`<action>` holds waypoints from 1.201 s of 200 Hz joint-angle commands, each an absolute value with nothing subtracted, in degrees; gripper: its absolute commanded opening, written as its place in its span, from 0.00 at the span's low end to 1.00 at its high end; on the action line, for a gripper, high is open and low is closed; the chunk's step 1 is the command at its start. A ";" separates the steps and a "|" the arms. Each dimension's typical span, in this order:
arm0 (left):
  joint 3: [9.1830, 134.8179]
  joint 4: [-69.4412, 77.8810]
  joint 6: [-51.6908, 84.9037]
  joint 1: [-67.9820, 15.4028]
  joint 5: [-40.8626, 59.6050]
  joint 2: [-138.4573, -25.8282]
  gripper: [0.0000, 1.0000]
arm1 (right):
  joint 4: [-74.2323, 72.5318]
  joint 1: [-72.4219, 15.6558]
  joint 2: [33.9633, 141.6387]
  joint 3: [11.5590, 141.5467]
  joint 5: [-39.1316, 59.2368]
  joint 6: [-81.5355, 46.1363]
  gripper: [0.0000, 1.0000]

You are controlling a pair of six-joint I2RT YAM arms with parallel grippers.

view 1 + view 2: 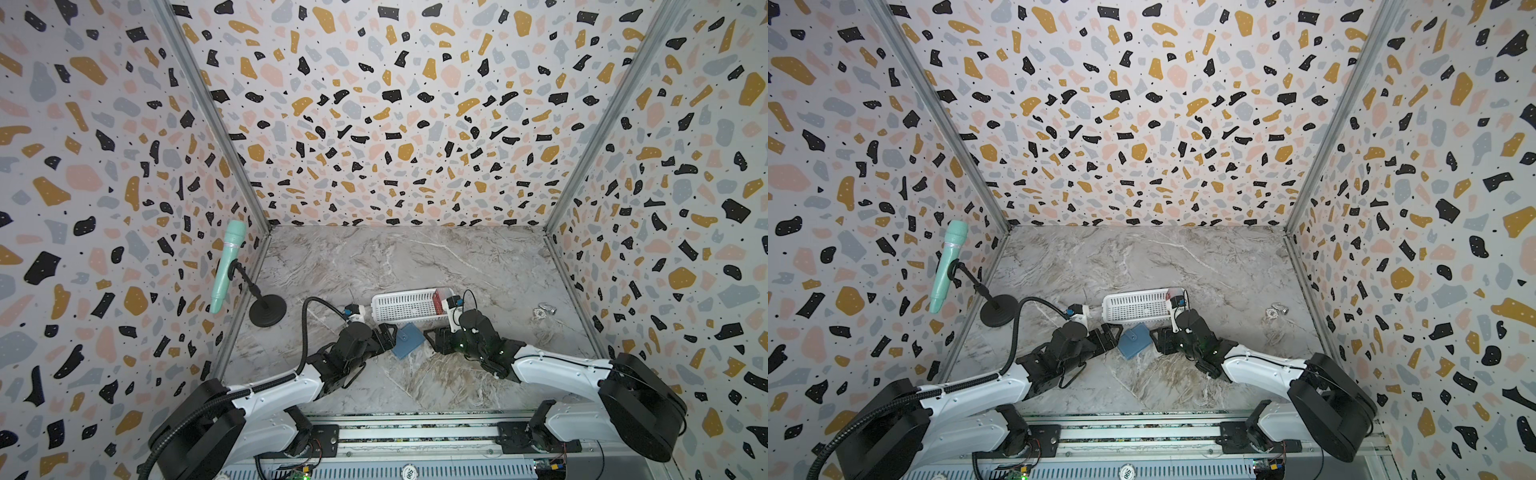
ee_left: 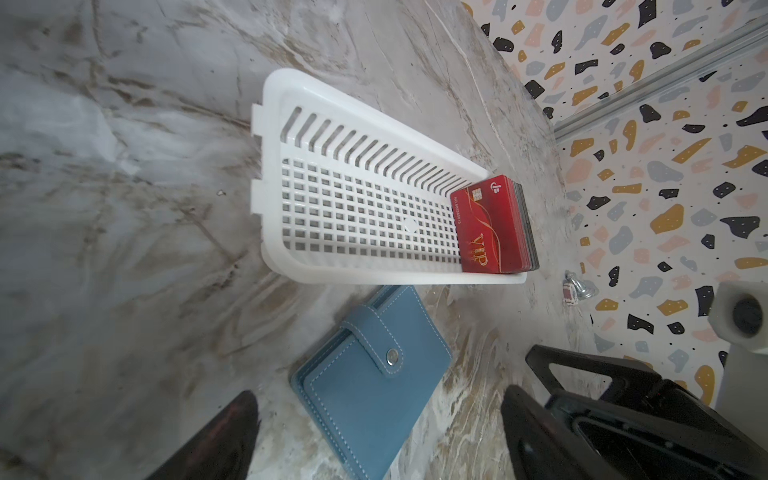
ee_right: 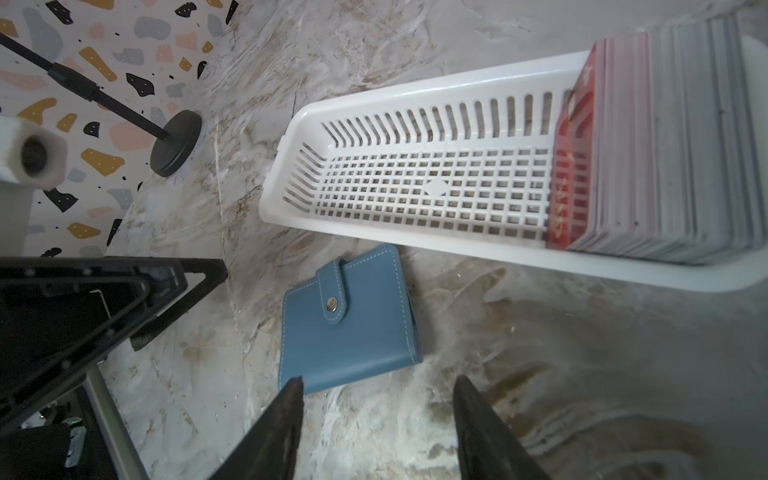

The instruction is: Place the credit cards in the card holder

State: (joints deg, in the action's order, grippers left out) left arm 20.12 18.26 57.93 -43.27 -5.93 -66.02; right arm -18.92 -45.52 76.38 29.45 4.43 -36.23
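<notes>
Progress: nothing stowed yet. Holder (image 3: 347, 320) lies flat on the table, snap fastened, just beside the basket (image 2: 286, 89). Cards (image 2: 492, 226) stand stacked on edge at one end of the basket, none out. Left gripper (image 1: 387, 335) is wide and empty at one side of the holder. Right gripper (image 1: 435, 340) is partly spread and empty, one tip at the holder's corner. My read: unsnapping, opening and loading are all left to do.

This is a robot test booth rather than a lived-in room: printed terrazzo wall panels (image 1: 374, 124) meet in bare aluminium corner profiles (image 1: 218, 124) around a marble-look tabletop (image 1: 415, 257). The left arm (image 1: 270, 395) and right arm (image 1: 561, 365) are mounted on a metal rail (image 1: 415, 434) with exposed wiring. A mint toy microphone (image 1: 226, 266) sits on a small stand at the side.
</notes>
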 commanded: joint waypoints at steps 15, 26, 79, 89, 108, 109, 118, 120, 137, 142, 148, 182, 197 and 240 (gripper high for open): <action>20.77 18.98 58.84 -43.62 -5.45 -66.49 0.89 | -20.51 -45.87 81.67 33.36 7.59 -37.71 0.54; 20.57 19.22 59.06 -43.59 -5.49 -66.16 0.89 | -20.67 -45.88 82.90 33.89 8.01 -37.71 0.53; 21.97 16.05 57.80 -43.79 -5.02 -67.21 0.86 | -20.26 -46.21 87.51 35.98 9.99 -38.41 0.50; 21.90 15.40 57.57 -43.73 -5.34 -66.85 0.86 | -20.11 -46.40 88.12 36.34 10.13 -38.33 0.50; 21.28 15.63 57.57 -43.80 -5.07 -66.62 0.86 | -20.03 -46.52 89.22 36.73 10.11 -38.49 0.50; 21.28 15.64 57.57 -43.79 -5.04 -66.62 0.86 | -20.04 -46.55 89.22 36.74 10.15 -38.49 0.50; 21.21 15.64 57.73 -43.79 -4.88 -66.78 0.86 | -20.12 -46.58 89.76 36.89 10.34 -38.58 0.50; 21.23 15.64 57.85 -43.80 -4.78 -66.79 0.86 | -20.12 -46.54 89.85 36.91 10.36 -38.58 0.50; 20.70 16.29 58.16 -43.85 -4.07 -66.98 0.86 | -20.04 -46.67 90.51 37.07 10.26 -38.76 0.50; 20.52 16.58 58.39 -43.82 -3.83 -66.98 0.86 | -20.06 -46.75 90.61 37.18 10.09 -38.67 0.50; 20.40 16.84 58.49 -43.82 -3.62 -66.97 0.86 | -19.89 -46.83 90.62 37.24 9.78 -38.59 0.50; 20.30 15.99 58.28 -44.00 -2.99 -66.95 0.85 | -18.17 -47.11 90.69 37.71 7.08 -37.97 0.50; 20.36 15.82 58.27 -43.97 -2.56 -67.19 0.83 | -17.42 -47.24 90.73 37.71 6.16 -37.88 0.50; 20.48 15.20 58.80 -44.30 -1.92 -67.82 0.79 | -17.25 -47.50 90.72 37.44 6.27 -37.36 0.50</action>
